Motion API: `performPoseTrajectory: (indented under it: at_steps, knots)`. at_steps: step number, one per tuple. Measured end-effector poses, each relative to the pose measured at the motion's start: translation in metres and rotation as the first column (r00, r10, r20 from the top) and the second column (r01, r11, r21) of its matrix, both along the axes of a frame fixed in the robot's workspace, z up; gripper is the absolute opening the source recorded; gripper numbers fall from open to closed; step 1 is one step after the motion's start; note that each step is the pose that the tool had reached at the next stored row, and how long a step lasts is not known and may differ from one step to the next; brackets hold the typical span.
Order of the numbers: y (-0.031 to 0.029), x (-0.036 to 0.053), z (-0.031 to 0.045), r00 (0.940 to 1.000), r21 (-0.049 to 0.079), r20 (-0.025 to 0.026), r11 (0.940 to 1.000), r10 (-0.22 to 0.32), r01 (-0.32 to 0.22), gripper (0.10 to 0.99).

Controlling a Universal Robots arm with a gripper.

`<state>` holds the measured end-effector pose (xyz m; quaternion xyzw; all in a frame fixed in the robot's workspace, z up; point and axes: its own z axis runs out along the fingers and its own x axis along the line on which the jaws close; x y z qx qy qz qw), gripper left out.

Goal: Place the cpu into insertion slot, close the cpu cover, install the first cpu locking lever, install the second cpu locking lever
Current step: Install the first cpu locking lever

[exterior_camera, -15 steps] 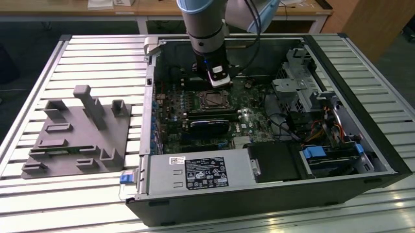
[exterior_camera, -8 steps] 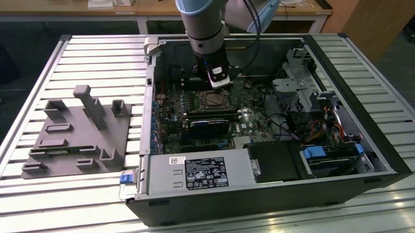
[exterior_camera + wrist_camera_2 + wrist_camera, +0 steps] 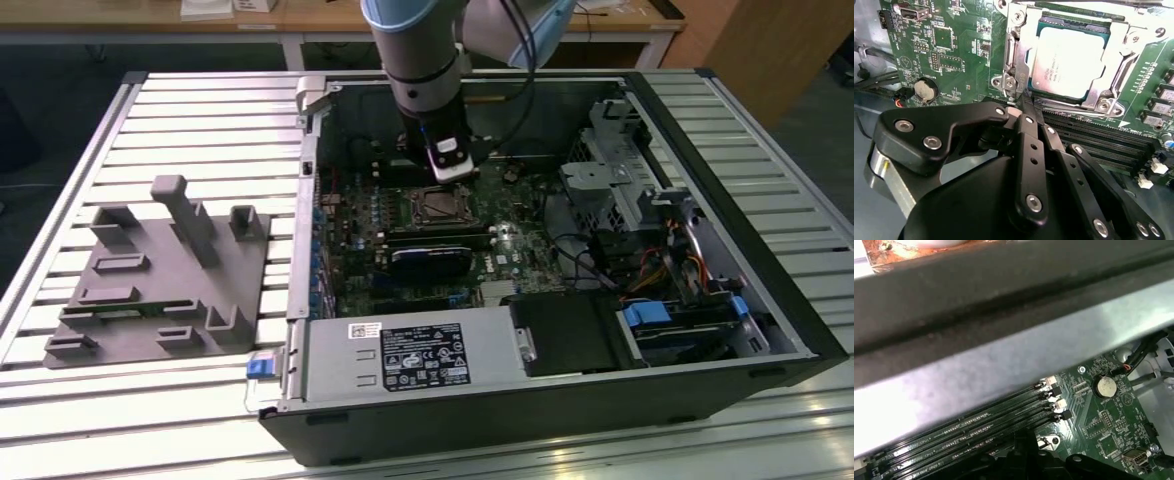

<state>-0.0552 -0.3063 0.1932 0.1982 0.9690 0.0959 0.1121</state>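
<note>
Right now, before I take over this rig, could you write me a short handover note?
End effector: shut, tip at a corner of the slot.
Cpu: seated in the slot.
Cover: lying down over the cpu.
Done: cpu placed, cover looks closed.
Left: the levers. I cannot tell whether either one is locked, but the tip holds neither.
</note>
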Motion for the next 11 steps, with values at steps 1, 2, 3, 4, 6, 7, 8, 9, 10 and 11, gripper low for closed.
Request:
performPoseTrajectory:
  at_steps: [1,2,3,4,6,7,8,9,10,11]
  knots:
    - [0.0000,0.0000,0.0010,1.0000,0.000,-0.0001,1.0000,0.000,0.000,0.106]
    - [0.0000,0.0000,0.0020,1.0000,0.000,-0.0001,1.0000,0.000,0.000,0.106]
    - [0.0000,0.0000,0.0030,1.0000,0.000,-0.0001,1.0000,0.000,0.000,0.106]
    - [0.0000,0.0000,0.0040,1.0000,0.000,-0.0001,1.0000,0.000,0.000,0.106]
    - [0.0000,0.0000,0.0055,1.0000,0.001,-0.0001,1.0000,0.000,0.000,0.106]
    - [0.0000,0.0000,0.0060,1.0000,0.001,-0.0001,1.0000,0.000,0.000,0.106]
    - [0.0000,0.0000,0.0064,1.0000,0.002,-0.0001,1.0000,0.000,0.000,0.106]
    - [0.0000,-0.0001,0.0067,1.0000,0.002,0.0000,1.0000,0.000,0.000,0.106]
    - [0.0000,-0.0002,0.0067,1.0000,0.003,0.0001,1.0000,0.000,0.000,0.106]
    - [0.0000,-0.0010,0.0068,1.0000,0.004,0.0000,1.0000,0.000,0.000,0.106]
